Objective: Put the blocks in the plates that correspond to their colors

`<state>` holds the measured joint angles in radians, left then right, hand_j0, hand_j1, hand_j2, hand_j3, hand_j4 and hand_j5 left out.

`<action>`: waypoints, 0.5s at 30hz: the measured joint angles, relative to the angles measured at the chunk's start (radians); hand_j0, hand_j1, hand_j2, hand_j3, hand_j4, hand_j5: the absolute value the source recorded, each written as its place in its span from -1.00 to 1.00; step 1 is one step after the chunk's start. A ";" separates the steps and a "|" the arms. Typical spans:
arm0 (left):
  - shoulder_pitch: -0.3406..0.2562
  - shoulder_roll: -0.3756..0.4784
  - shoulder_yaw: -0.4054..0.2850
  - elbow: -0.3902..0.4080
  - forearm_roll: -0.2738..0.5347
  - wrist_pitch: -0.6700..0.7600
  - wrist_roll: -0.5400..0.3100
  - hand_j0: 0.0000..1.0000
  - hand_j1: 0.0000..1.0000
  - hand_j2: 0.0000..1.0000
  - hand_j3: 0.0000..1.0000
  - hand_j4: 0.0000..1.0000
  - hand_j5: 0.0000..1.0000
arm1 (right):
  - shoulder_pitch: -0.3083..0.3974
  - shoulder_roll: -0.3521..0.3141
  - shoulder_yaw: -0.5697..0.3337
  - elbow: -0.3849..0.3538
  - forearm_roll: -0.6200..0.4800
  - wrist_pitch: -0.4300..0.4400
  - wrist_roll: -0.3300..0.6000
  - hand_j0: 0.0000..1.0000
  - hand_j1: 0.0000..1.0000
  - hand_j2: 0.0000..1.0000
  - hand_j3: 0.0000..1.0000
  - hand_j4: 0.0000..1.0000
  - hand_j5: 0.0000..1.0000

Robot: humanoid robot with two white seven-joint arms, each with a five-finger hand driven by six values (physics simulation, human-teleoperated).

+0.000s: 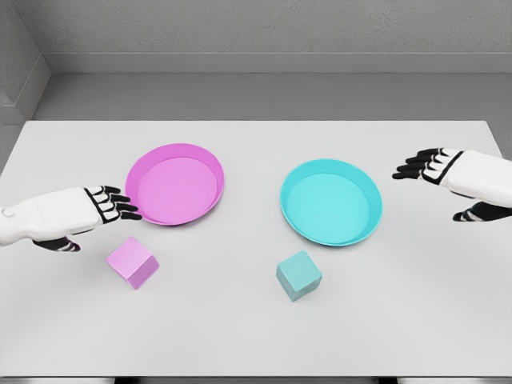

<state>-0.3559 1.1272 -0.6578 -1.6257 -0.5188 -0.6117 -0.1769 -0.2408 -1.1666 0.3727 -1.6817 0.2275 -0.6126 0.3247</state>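
Head view: matte pink cube (133,262), teal cube (299,274), round glossy plates (210,163).

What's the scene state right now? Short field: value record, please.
surface: white table
pink plate: left of centre, holds nothing
cyan plate: right of centre, holds nothing
pink block: on table, in front of pink plate
cyan block: on table, in front of cyan plate
left hand: open, beside pink plate, above pink block, holding nothing
right hand: open, right of cyan plate, holding nothing
blocks placed: none

Table (240,336): plates (210,164), blocks (133,262).
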 measured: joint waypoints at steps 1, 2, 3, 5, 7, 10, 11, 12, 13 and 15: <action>0.002 0.000 0.000 0.000 0.000 0.000 0.000 1.00 1.00 1.00 1.00 1.00 1.00 | 0.000 0.000 0.001 -0.001 0.000 0.000 0.000 1.00 1.00 1.00 1.00 1.00 1.00; 0.002 0.000 0.000 0.000 0.000 0.000 0.000 1.00 1.00 1.00 1.00 1.00 1.00 | 0.002 0.000 0.002 -0.002 0.001 0.000 0.000 1.00 1.00 1.00 1.00 1.00 1.00; 0.003 0.000 0.000 0.000 0.000 0.000 0.000 1.00 1.00 1.00 1.00 1.00 1.00 | 0.002 0.000 0.004 -0.002 0.001 0.000 0.000 1.00 1.00 1.00 1.00 1.00 1.00; 0.003 0.000 -0.001 0.000 0.000 0.000 0.000 1.00 1.00 1.00 1.00 1.00 1.00 | 0.008 0.003 0.013 -0.003 0.002 0.000 -0.001 1.00 1.00 1.00 1.00 1.00 1.00; 0.006 -0.001 -0.001 -0.001 -0.001 0.000 0.000 1.00 1.00 1.00 1.00 1.00 1.00 | 0.006 0.010 0.036 -0.011 0.021 0.000 -0.002 1.00 1.00 1.00 1.00 1.00 1.00; 0.008 -0.006 -0.006 -0.001 -0.002 0.000 -0.001 1.00 1.00 1.00 1.00 1.00 1.00 | 0.005 0.034 0.057 -0.053 0.059 0.000 -0.002 1.00 1.00 1.00 1.00 1.00 1.00; 0.008 -0.008 -0.007 -0.001 -0.002 0.000 -0.001 1.00 1.00 1.00 1.00 1.00 1.00 | 0.003 0.044 0.062 -0.062 0.069 0.000 -0.002 1.00 1.00 1.00 1.00 1.00 1.00; 0.009 -0.010 -0.009 -0.001 -0.004 0.000 -0.002 1.00 1.00 1.00 1.00 1.00 1.00 | 0.000 0.055 0.066 -0.068 0.079 0.000 -0.002 1.00 1.00 1.00 1.00 1.00 1.00; 0.009 -0.012 -0.013 -0.001 -0.006 0.000 -0.002 1.00 1.00 1.00 1.00 1.00 1.00 | 0.003 0.070 0.069 -0.072 0.091 0.000 -0.001 1.00 1.00 1.00 1.00 1.00 1.00; 0.009 -0.014 -0.021 -0.002 -0.010 0.000 -0.003 1.00 1.00 1.00 1.00 1.00 1.00 | -0.003 0.094 0.082 -0.078 0.111 0.000 -0.001 1.00 1.00 1.00 1.00 1.00 1.00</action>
<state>-0.3467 1.1127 -0.6785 -1.6279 -0.5288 -0.6117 -0.1800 -0.2439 -1.0725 0.4547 -1.7596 0.3385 -0.6125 0.3237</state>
